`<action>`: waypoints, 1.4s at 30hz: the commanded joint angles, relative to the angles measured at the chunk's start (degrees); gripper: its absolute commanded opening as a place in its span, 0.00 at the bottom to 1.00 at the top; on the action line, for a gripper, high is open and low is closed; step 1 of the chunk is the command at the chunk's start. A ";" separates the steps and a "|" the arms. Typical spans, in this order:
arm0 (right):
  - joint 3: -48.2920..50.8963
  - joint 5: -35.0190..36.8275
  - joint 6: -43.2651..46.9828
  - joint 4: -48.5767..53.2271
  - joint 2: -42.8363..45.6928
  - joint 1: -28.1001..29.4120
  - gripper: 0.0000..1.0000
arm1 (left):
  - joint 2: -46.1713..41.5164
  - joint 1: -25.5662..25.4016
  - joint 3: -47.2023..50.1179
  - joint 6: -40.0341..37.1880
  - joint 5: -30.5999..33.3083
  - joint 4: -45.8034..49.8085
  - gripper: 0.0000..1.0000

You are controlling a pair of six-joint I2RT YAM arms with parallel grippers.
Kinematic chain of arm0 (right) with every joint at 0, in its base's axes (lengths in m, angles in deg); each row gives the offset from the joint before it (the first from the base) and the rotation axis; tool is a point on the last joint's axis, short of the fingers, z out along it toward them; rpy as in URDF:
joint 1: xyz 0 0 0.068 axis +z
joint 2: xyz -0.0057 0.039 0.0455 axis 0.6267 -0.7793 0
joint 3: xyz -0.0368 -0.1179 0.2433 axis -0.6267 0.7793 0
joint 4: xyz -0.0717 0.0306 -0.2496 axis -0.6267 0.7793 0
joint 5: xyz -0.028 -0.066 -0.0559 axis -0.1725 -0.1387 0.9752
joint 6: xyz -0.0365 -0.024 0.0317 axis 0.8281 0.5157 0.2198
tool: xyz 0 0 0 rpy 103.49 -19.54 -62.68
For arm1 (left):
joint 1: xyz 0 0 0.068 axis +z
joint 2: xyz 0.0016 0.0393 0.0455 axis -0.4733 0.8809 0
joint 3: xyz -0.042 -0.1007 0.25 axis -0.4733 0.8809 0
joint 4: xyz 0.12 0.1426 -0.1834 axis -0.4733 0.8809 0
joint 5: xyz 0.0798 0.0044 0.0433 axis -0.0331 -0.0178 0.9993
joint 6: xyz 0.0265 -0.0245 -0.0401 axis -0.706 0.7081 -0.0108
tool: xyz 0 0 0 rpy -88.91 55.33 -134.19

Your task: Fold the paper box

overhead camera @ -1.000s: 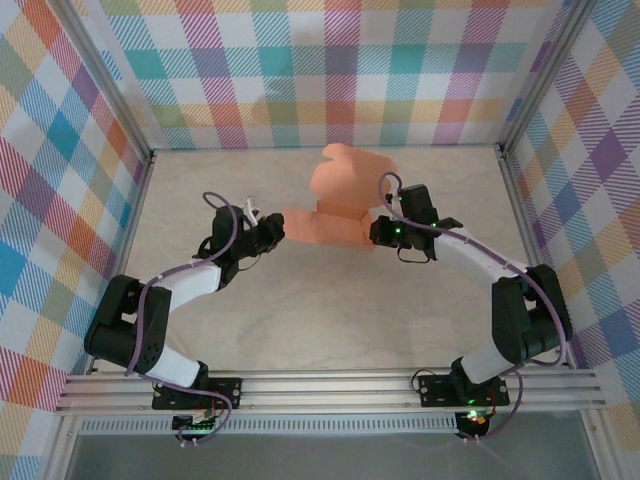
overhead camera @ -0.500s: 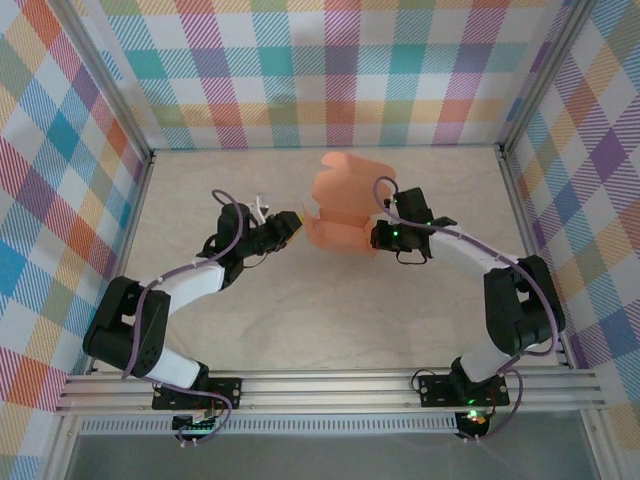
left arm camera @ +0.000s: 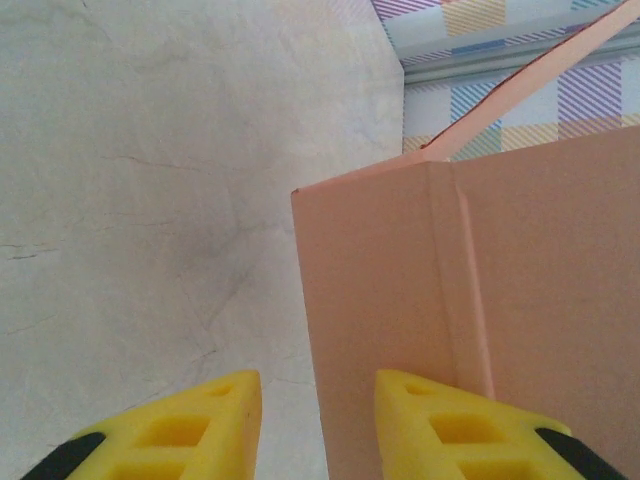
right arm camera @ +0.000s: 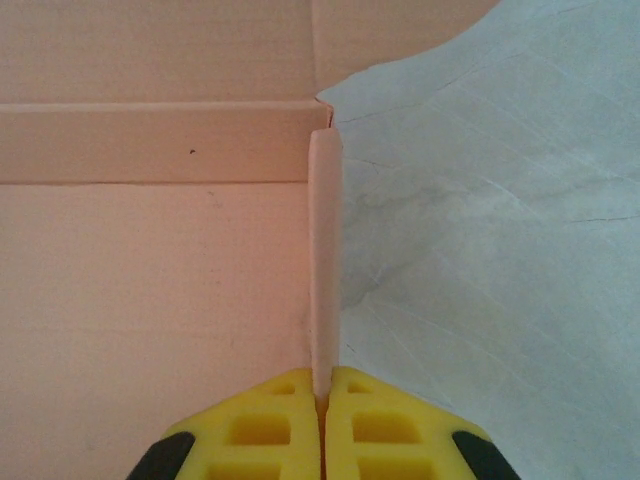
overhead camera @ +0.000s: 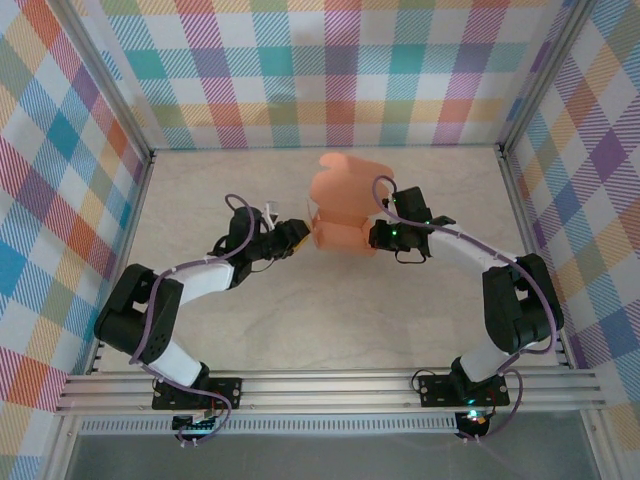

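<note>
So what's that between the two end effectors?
The orange paper box. In the top view it stands between the left end effector, whose fingers are apart, and the right end effector, which pinches one of its flaps.

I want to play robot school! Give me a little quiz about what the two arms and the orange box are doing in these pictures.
1. True or false: the right gripper is pinched shut on a thin flap of the paper box.
2. What colour are the fingertips of the grippers? A) yellow B) blue C) green
3. Fill the gap: the left gripper, close to the box's edge, has its jaws ____.
Key: 1 true; 2 A; 3 open.
</note>
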 commanded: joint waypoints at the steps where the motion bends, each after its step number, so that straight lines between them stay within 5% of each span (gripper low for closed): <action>1: -2.13 1.54 1.51 1.15 0.14 1.32 0.00 | -0.45 -1.18 -2.90 0.09 -0.77 -1.45 0.35; 42: -6.30 14.18 6.14 8.83 -0.08 5.81 0.00 | 5.42 -2.80 -6.63 -1.29 -3.11 4.93 0.34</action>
